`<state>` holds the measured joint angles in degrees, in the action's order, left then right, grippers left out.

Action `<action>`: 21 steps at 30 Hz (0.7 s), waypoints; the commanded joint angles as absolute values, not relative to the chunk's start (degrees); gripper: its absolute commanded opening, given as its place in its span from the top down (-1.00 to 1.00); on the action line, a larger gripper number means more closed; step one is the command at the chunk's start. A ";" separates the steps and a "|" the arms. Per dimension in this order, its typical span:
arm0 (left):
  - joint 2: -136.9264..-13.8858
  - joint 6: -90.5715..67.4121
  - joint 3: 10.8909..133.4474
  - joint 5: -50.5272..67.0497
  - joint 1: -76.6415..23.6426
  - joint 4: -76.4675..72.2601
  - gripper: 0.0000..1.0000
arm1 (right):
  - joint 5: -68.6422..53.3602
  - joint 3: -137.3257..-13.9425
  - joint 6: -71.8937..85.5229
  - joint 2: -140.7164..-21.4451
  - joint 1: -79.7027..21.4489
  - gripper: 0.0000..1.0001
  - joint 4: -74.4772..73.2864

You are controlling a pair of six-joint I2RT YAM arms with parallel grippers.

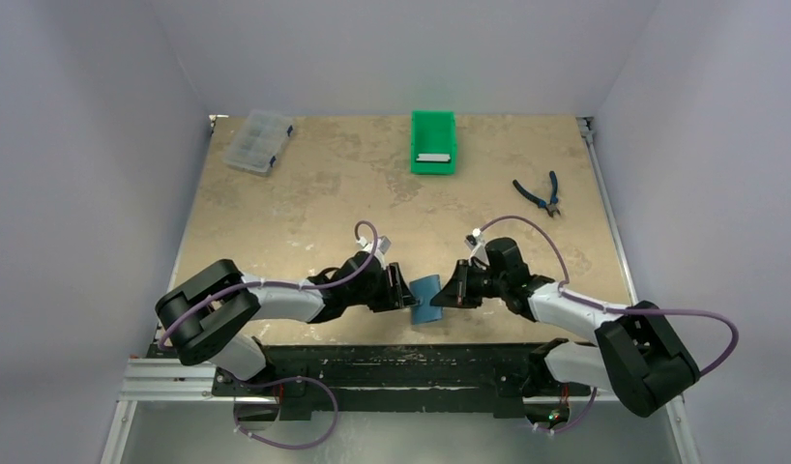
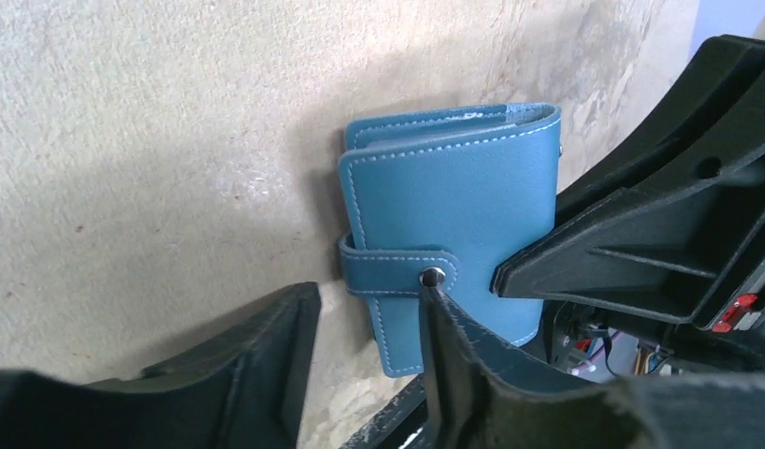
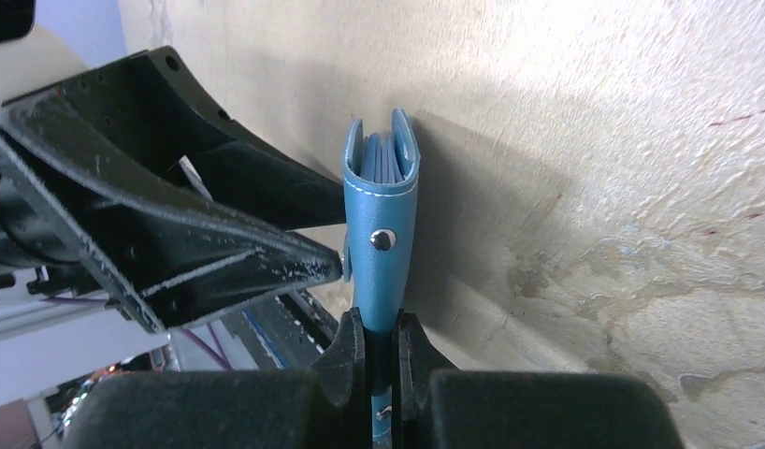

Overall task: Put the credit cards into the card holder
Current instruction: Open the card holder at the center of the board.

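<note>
The teal-blue card holder (image 1: pixel 428 298) stands on edge near the table's front, folded shut with its strap snapped. My right gripper (image 3: pixel 382 337) is shut on one edge of the card holder (image 3: pixel 383 206). My left gripper (image 2: pixel 365 313) is open on the other side. One of its fingertips (image 2: pixel 427 292) touches the silver stud, and the strap's end lies between the fingers, against the card holder (image 2: pixel 454 215). A pale credit card (image 1: pixel 433 157) lies in the green bin (image 1: pixel 433 124) at the back.
A clear compartment box (image 1: pixel 259 141) sits at the back left. Blue-handled pliers (image 1: pixel 539 191) lie at the right. The black rail of the table's front edge (image 1: pixel 392 362) runs just in front of the card holder.
</note>
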<state>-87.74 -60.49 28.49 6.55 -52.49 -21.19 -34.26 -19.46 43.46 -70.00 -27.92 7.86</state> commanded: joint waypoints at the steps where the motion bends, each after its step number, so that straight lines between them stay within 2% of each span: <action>1: -85.13 -57.03 33.20 0.94 -54.38 -11.21 -0.01 | -28.44 -23.20 42.89 -66.33 -29.37 1.00 5.39; 7: -89.64 -60.81 42.60 -8.98 -56.57 4.52 0.03 | -22.14 -25.04 43.59 -66.02 -31.29 1.00 1.73; 15: -89.97 -59.29 47.30 -14.46 -59.41 6.75 -0.14 | -19.55 -25.75 43.66 -66.28 -32.58 1.00 -1.09; 21: -91.10 -58.38 49.75 -12.30 -59.67 3.71 -0.21 | -20.18 -25.82 43.68 -67.98 -33.16 1.00 -0.29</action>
